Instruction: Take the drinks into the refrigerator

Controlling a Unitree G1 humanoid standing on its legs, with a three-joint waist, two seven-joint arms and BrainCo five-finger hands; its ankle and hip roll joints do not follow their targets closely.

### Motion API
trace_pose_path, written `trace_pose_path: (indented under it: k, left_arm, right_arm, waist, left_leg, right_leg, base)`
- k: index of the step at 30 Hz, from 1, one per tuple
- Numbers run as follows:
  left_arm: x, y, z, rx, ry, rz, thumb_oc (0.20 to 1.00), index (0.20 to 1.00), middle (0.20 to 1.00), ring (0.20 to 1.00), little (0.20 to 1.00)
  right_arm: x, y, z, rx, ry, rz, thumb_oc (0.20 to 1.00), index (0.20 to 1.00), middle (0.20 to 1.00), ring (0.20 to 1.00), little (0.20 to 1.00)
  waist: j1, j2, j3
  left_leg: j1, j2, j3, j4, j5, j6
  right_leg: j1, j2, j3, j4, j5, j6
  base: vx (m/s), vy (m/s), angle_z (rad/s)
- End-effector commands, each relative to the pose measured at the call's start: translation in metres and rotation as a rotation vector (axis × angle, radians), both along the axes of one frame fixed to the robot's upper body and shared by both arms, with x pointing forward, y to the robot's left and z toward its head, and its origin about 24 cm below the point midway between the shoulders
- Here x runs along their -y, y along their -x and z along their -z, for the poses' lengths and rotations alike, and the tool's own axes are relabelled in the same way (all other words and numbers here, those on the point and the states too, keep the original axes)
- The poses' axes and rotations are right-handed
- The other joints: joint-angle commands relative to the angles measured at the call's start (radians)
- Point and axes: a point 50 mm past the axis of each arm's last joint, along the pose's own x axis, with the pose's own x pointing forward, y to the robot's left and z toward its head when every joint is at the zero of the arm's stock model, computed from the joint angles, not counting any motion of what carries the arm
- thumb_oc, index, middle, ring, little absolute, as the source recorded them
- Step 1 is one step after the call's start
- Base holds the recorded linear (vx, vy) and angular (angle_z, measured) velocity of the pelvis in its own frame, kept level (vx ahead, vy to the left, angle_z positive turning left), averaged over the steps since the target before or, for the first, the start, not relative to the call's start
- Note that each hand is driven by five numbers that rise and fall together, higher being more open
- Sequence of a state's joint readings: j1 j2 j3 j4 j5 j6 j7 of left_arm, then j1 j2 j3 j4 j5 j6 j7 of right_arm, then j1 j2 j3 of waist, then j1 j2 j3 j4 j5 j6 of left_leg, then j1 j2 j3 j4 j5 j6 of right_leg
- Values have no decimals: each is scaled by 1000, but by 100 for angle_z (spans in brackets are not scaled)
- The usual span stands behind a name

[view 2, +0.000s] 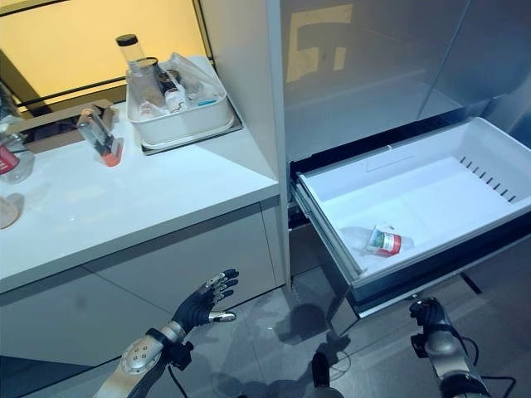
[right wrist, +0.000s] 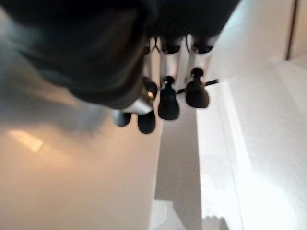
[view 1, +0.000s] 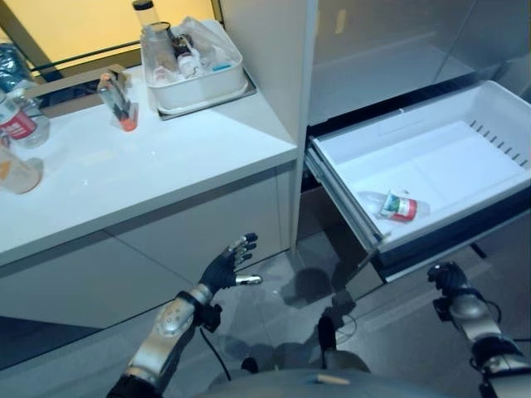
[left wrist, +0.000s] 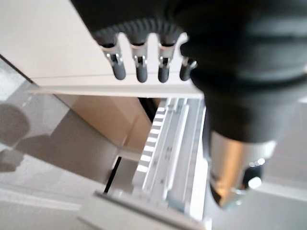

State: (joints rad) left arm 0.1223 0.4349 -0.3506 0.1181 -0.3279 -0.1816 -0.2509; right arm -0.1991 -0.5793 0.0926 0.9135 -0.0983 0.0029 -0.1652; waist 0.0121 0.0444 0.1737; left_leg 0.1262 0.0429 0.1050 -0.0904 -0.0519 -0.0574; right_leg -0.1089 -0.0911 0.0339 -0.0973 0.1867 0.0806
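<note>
Your left robot hand [view 1: 231, 264] hangs empty with fingers spread, your right robot hand [view 1: 449, 279] curled empty below the open drawer [view 1: 431, 157] where one bottle [view 1: 397, 206] lies, others waiting on the table [view 1: 124, 170].

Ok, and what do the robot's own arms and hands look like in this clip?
Both arms are silver-grey metal with rounded joint housings. The left hand wears a dark ribbed cover over its back and wrist, with silver fingers ending in dark rounded tips and a silver thumb set apart. The right hand has the same dark cover, and its fingers show the same dark bulbous tips.
</note>
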Motion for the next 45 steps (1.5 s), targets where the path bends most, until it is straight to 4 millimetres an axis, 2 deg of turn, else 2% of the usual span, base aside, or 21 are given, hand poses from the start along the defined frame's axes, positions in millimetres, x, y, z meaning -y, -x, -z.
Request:
trace_pose_path:
  k: [1, 2, 4, 5, 10, 14, 16, 17, 19, 23, 30, 33, 36, 37, 38, 39, 40, 41, 43, 44, 45]
  left_arm:
    - [15, -14, -34, 178, 13, 84, 1000, 1000, 1000, 1000, 1000]
    - [19, -16, -37, 192, 10, 98, 1000, 1000, 1000, 1000, 1000]
    - [19, -17, -37, 194, 10, 96, 1000, 1000, 1000, 1000, 1000]
    - [24, -18, -41, 213, 5, 121, 1000, 1000, 1000, 1000, 1000]
    - [38, -21, -48, 257, -19, 203, 1000, 1000, 1000, 1000, 1000]
    - [37, -24, -50, 264, -33, 194, 1000, 1000, 1000, 1000, 1000]
    - [36, -24, -50, 262, -37, 186, 1000, 1000, 1000, 1000, 1000]
    - [33, -24, -48, 254, -38, 167, 1000, 1000, 1000, 1000, 1000]
    - [31, -24, -47, 246, -27, 136, 1000, 1000, 1000, 1000, 1000]
    - [27, -25, -45, 240, -17, 88, 1000, 1000, 1000, 1000, 1000]
    - [22, -28, -46, 254, -20, 30, 1000, 1000, 1000, 1000, 1000]
    - [19, -28, -47, 261, -24, 9, 1000, 1000, 1000, 1000, 1000]
    - [16, -29, -48, 271, -24, -1, 1000, 1000, 1000, 1000, 1000]
    - [17, -29, -48, 273, -23, -3, 1000, 1000, 1000, 1000, 1000]
    - [17, -28, -48, 272, -23, -2, 1000, 1000, 1000, 1000, 1000]
    - [15, -29, -49, 275, -21, -11, 1000, 1000, 1000, 1000, 1000]
    - [15, -28, -48, 274, -22, -10, 1000, 1000, 1000, 1000, 1000]
    - [15, -28, -49, 278, -19, -18, 1000, 1000, 1000, 1000, 1000]
    - [13, -27, -48, 276, -21, -25, 1000, 1000, 1000, 1000, 1000]
    - [13, -26, -48, 275, -21, -25, 1000, 1000, 1000, 1000, 1000]
    - [9, -28, -48, 277, -24, -45, 1000, 1000, 1000, 1000, 1000]
  right_arm:
    - [-51, -103, -99, 411, 78, -288, 200, 200, 200, 200, 200]
    - [-68, -121, -122, 474, 102, -355, 200, 200, 200, 200, 200]
    - [-69, -122, -123, 477, 103, -356, 200, 200, 200, 200, 200]
    - [-87, -139, -152, 552, 137, -430, 200, 200, 200, 200, 200]
    - [-122, -171, -223, 684, 251, -550, 200, 200, 200, 200, 200]
    - [-148, -182, -268, 783, 283, -611, 200, 200, 200, 200, 200]
    - [-157, -183, -278, 809, 293, -634, 200, 200, 200, 200, 200]
    - [-169, -183, -294, 846, 317, -666, 200, 200, 200, 200, 200]
    - [-181, -183, -307, 884, 332, -693, 200, 200, 200, 200, 200]
    - [-199, -180, -322, 937, 349, -733, 200, 200, 200, 200, 200]
    - [-207, -178, -317, 950, 347, -753, 200, 200, 200, 200, 200]
    - [-205, -177, -306, 922, 339, -756, 200, 200, 200, 200, 200]
    - [-188, -179, -281, 857, 299, -701, 200, 200, 200, 200, 200]
    - [-183, -180, -273, 838, 278, -685, 1000, 1000, 1000, 1000, 1000]
    - [-183, -179, -272, 837, 277, -684, 1000, 1000, 1000, 1000, 1000]
    - [-172, -179, -254, 796, 231, -644, 1000, 1000, 1000, 1000, 1000]
    - [-172, -179, -253, 795, 230, -643, 1000, 1000, 1000, 1000, 1000]
    - [-156, -176, -230, 745, 180, -588, 1000, 1000, 1000, 1000, 1000]
    - [-143, -169, -205, 699, 121, -540, 1000, 1000, 1000, 1000, 1000]
    - [-143, -169, -205, 698, 121, -540, 1000, 1000, 1000, 1000, 1000]
    - [-125, -157, -172, 629, 73, -478, 1000, 1000, 1000, 1000, 1000]
  waist:
    - [42, -38, 32]
    - [51, -38, 43]
    - [49, -38, 44]
    - [61, -39, 59]
    - [83, -45, 88]
    - [89, -49, 106]
    - [91, -50, 112]
    - [94, -50, 120]
    - [100, -49, 127]
    - [106, -47, 142]
    - [107, -44, 148]
    - [108, -44, 147]
    - [109, -43, 144]
    - [109, -43, 144]
    - [109, -43, 143]
    - [107, -43, 144]
    - [107, -43, 143]
    - [104, -44, 145]
    - [101, -43, 142]
    - [102, -44, 141]
    - [92, -45, 140]
  left_leg:
    - [-103, -64, -64, 15, 20, 64]
    - [-119, -65, -67, 15, 25, 65]
    - [-121, -66, -67, 16, 26, 65]
    - [-140, -66, -69, 16, 35, 66]
    - [-184, -68, -74, 17, 53, 66]
    - [-210, -69, -72, 17, 62, 67]
    - [-217, -70, -69, 17, 65, 67]
    - [-228, -70, -68, 17, 69, 67]
    - [-236, -71, -68, 17, 73, 67]
    - [-243, -74, -69, 16, 75, 68]
    - [-245, -78, -75, 16, 75, 69]
    - [-242, -81, -77, 16, 73, 70]
    - [-239, -85, -79, 16, 70, 71]
    - [-238, -86, -79, 16, 70, 71]
    - [-238, -86, -79, 16, 70, 71]
    - [-236, -86, -80, 17, 69, 72]
    - [-235, -86, -80, 17, 69, 72]
    - [-232, -87, -81, 17, 67, 73]
    - [-228, -87, -81, 17, 65, 73]
    - [-228, -87, -81, 17, 65, 73]
    - [-223, -87, -81, 17, 62, 72]
  right_leg:
    - [82, -1, -45, 42, -106, 37]
    - [68, -2, -47, 43, -100, 37]
    - [66, -2, -47, 44, -100, 37]
    - [46, -3, -47, 45, -92, 38]
    - [5, -3, -47, 46, -74, 37]
    - [-27, 0, -43, 46, -62, 36]
    - [-34, 0, -42, 46, -60, 36]
    - [-44, 0, -40, 46, -55, 36]
    - [-51, -1, -42, 44, -52, 36]
    - [-56, -2, -41, 42, -48, 36]
    - [-58, -12, -46, 41, -45, 39]
    - [-54, -16, -48, 41, -45, 40]
    - [-51, -21, -51, 42, -46, 43]
    - [-50, -23, -52, 42, -45, 43]
    - [-50, -23, -52, 41, -46, 43]
    - [-48, -24, -52, 43, -47, 43]
    - [-48, -24, -52, 43, -47, 43]
    - [-46, -25, -55, 45, -48, 44]
    - [-44, -25, -55, 45, -51, 44]
    - [-44, -25, -55, 45, -51, 44]
    - [-41, -25, -53, 48, -54, 44]
  base:
    - [-70, 11, 1]
    - [-56, 5, 1]
    - [-50, 3, 1]
    - [-74, 7, 1]
    - [-63, 13, 4]
    - [-41, 20, 4]
    - [-19, 10, -1]
    - [-34, 18, 0]
    - [-23, 13, 0]
    - [-15, 15, 3]
    - [-2, 3, 1]
    - [-5, 10, 0]
    - [-10, 17, 4]
    - [-7, 16, 8]
    - [-14, 16, 13]
    - [-9, 7, 12]
    - [-15, 9, 11]
    - [-3, 0, 4]
    - [-3, 6, 4]
    - [2, 5, 3]
    - [0, 0, 0]
